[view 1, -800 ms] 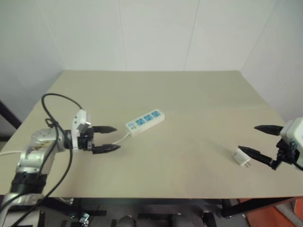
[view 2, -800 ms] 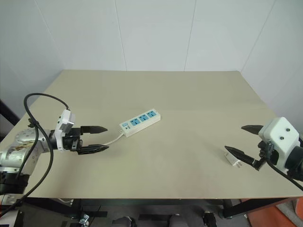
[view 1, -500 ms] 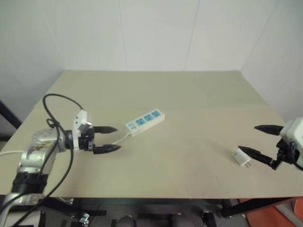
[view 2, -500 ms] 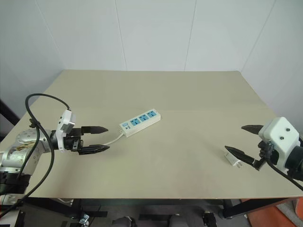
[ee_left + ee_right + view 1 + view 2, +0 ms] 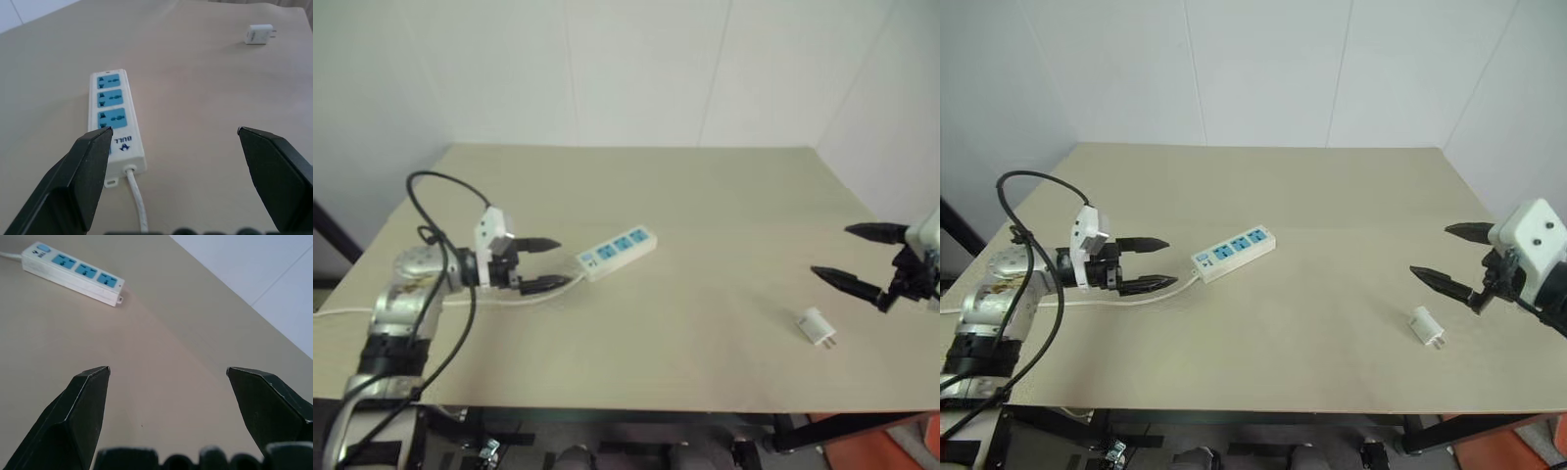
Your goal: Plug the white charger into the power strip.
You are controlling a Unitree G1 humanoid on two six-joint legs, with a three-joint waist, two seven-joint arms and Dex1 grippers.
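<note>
White plastic marks both task things on the beige laminate desk [image 5: 1332, 196]: the long white power strip with three blue socket faces [image 5: 1233, 253] lies left of centre, and the small white cube-shaped charger with two short metal prongs [image 5: 1425, 326] rests flat near the right front edge, well apart from the strip. The left gripper [image 5: 1157, 262] is held near the strip's cord end with its black fingers spread wide and nothing between them. The right gripper [image 5: 1449, 255] hovers just beyond the charger, equally wide open and empty. The step in hand is judged to be the left gripper's grasp of the strip. The charger's pick-up would best be done with the right fingers lowered around the cube's flat sides, the prongs left free, and with the strip steadied near its cord end so the sockets are not covered.
</note>
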